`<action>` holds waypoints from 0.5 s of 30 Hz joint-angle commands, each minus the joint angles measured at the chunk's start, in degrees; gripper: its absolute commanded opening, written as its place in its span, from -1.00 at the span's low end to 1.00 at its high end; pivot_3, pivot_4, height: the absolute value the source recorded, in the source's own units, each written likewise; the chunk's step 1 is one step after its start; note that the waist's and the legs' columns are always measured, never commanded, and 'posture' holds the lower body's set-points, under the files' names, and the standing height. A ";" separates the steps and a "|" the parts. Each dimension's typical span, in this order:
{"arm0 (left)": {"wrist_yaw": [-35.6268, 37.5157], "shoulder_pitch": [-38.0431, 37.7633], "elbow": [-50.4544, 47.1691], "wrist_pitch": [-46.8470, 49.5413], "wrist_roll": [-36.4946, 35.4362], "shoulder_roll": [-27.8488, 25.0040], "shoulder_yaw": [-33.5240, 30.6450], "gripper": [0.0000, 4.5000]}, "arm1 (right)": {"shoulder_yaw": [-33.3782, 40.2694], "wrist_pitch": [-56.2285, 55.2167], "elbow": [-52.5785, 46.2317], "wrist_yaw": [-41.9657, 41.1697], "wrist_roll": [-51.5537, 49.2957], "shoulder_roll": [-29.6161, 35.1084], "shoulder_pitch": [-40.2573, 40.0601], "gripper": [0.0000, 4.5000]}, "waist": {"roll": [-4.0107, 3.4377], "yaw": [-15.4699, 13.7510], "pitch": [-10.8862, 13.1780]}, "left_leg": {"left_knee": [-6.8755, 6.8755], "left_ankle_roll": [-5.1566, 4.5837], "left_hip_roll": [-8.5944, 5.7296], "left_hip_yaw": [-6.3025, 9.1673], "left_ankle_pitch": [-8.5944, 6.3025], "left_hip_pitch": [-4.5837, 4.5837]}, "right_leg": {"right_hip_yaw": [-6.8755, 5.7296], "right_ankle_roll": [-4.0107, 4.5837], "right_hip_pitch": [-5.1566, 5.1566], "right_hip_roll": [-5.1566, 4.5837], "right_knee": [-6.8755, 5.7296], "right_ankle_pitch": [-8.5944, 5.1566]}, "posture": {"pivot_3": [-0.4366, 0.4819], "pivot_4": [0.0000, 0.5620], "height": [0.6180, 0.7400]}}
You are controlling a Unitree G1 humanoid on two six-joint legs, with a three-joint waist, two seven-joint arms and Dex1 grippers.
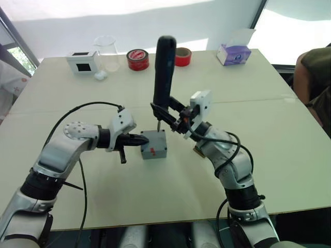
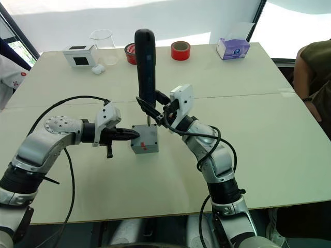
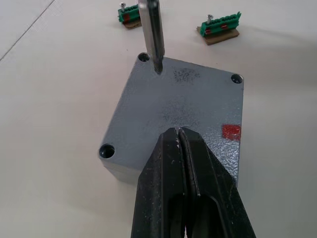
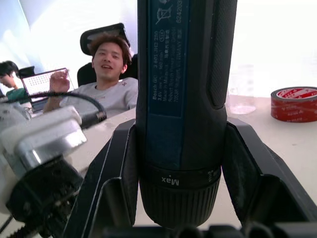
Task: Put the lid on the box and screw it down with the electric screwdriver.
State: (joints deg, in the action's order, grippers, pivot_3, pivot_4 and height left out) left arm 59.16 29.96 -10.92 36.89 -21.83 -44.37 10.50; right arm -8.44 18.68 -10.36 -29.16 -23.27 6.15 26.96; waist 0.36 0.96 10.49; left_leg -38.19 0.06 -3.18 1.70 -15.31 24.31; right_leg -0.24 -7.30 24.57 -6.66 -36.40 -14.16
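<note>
Left gripper point(image 3: 182, 136) fingers together, tips pressing the left side of the lid point(image 3: 183, 106), which sits on the box point(image 1: 154, 144) mid-worktop point(image 1: 269, 155). Right gripper point(image 1: 168, 118) fingers clamped on the upright electric screwdriver point(image 1: 163, 70); bit hangs just beside a corner hole, not in it.

Risks: bit is off the hole, so driving down now would skate across the lid. A one-edge hold may let the lid or box twist under torque. Tall tool could tilt in the grip.
</note>
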 commanded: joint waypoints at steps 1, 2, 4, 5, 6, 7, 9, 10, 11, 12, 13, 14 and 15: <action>0.34 0.36 0.07 -0.13 0.52 0.08 -0.37 -1.00 | 0.52 -4.79 -0.33 -1.31 1.10 -0.31 0.78 -0.22 | 0.00 0.01 0.00 | 0.00 0.00 0.00 0.00 0.00 -0.01 | 0.00 0.00 0.00 0.00 0.00 0.00 | -0.05 -0.47 1.00; 0.41 0.32 0.05 -0.19 0.57 0.05 -0.38 -1.00 | 0.69 -5.47 0.27 -1.33 1.48 -0.34 0.77 -0.22 | 0.00 0.03 0.00 | 0.00 0.00 0.00 0.00 0.00 -0.01 | 0.00 0.00 0.00 0.00 -0.01 0.00 | -0.05 -0.47 1.00; 0.47 0.21 -0.05 -0.21 0.60 0.09 -0.33 -1.00 | 1.12 -6.87 1.32 -1.17 2.27 -0.32 0.83 -0.22 | 0.00 0.03 0.00 | 0.00 0.01 0.00 0.00 0.00 -0.02 | 0.00 0.00 0.00 0.00 -0.01 0.00 | -0.05 -0.47 1.00; 0.52 0.17 -0.04 -0.25 0.62 0.09 -0.34 -1.00 | 1.22 -7.28 1.63 -1.13 2.51 -0.36 0.89 -0.22 | 0.00 0.03 0.00 | 0.00 0.01 0.00 0.00 0.01 -0.02 | 0.00 0.00 0.00 0.00 -0.01 0.00 | -0.05 -0.47 1.00; 0.55 0.11 -0.05 -0.28 0.67 0.10 -0.29 -1.00 | 1.39 -7.74 1.99 -1.10 2.69 -0.36 0.93 -0.22 | 0.00 0.03 0.00 | 0.00 0.01 0.00 0.00 0.01 -0.02 | 0.00 0.00 0.00 0.00 -0.02 0.00 | -0.05 -0.47 1.00; 0.57 0.05 -0.10 -0.28 0.75 0.12 -0.17 -1.00 | 1.42 -8.28 2.34 -1.21 3.08 -0.14 0.92 -0.22 | 0.00 0.02 0.00 | 0.00 0.02 0.01 0.00 0.01 -0.02 | 0.00 0.00 0.00 0.00 -0.02 0.00 | -0.05 -0.47 1.00; 0.73 0.01 -0.08 -0.41 0.97 0.05 0.07 -1.00 | 1.44 -8.78 2.81 -1.40 3.43 0.09 0.89 -0.22 | 0.00 0.02 -0.01 | 0.00 0.02 0.01 0.00 0.01 -0.03 | 0.00 0.00 -0.01 0.00 -0.03 0.00 | -0.05 -0.47 1.00; 0.83 0.02 -0.07 -0.42 1.03 -0.02 0.13 -1.00 | 1.36 -8.89 2.89 -1.43 3.56 0.10 0.87 -0.22 | 0.00 0.03 -0.01 | 0.00 0.02 0.00 0.00 0.01 -0.03 | 0.00 0.00 -0.01 0.00 -0.04 0.00 | -0.05 -0.47 1.00; 1.01 0.05 -0.15 -0.47 1.13 -0.14 0.26 -1.00 | 1.19 -8.75 2.75 -1.68 3.59 0.23 0.77 -0.22 | 0.00 0.04 -0.01 | 0.00 0.02 0.00 0.00 0.01 -0.03 | 0.00 0.00 -0.01 0.00 -0.10 0.00 | -0.05 -0.47 1.00; 1.16 0.20 -0.39 -0.31 1.06 -0.16 0.37 -1.00 | 0.91 -8.16 2.38 -2.09 3.36 0.46 0.52 -0.22 | 0.00 0.05 -0.01 | 0.00 0.02 0.00 0.00 0.01 -0.03 | 0.00 0.00 -0.01 0.00 -0.18 0.00 | -0.05 -0.47 1.00; 1.27 0.41 -0.63 -0.08 0.95 -0.11 0.48 -1.00 | 0.51 -7.58 1.90 -2.58 3.18 0.73 0.20 -0.22 | 0.00 0.05 -0.01 | 0.00 0.02 0.00 0.00 0.01 -0.04 | 0.01 0.00 -0.01 0.00 -0.22 0.00 | -0.05 -0.47 1.00; 1.37 0.62 -0.74 -0.03 1.06 -0.07 0.71 -1.00 | 0.17 -7.21 1.55 -2.79 3.15 0.80 -0.11 -0.22 | 0.00 0.05 -0.01 | 0.00 0.02 0.00 0.00 0.01 -0.05 | 0.01 0.00 -0.01 0.00 -0.24 0.00 | -0.05 -0.47 1.00; 1.44 0.71 -0.81 -0.01 1.15 -0.05 0.82 -1.00 | -0.03 -7.01 1.32 -2.86 3.18 0.79 -0.32 -0.22 | 0.00 0.04 -0.01 | 0.00 0.02 0.00 -0.01 0.01 -0.05 | 0.01 0.00 -0.01 0.00 -0.25 0.00 | -0.05 -0.47 1.00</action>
State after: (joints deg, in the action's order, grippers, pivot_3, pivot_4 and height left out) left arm 60.04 30.02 -10.88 36.81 -21.42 -44.28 10.59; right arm -8.01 11.91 -6.18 -31.40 -19.72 7.14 26.92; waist 0.37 1.00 10.48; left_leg -38.20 0.08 -3.18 1.70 -15.30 24.26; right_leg -0.23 -7.30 24.56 -6.66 -36.65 -14.17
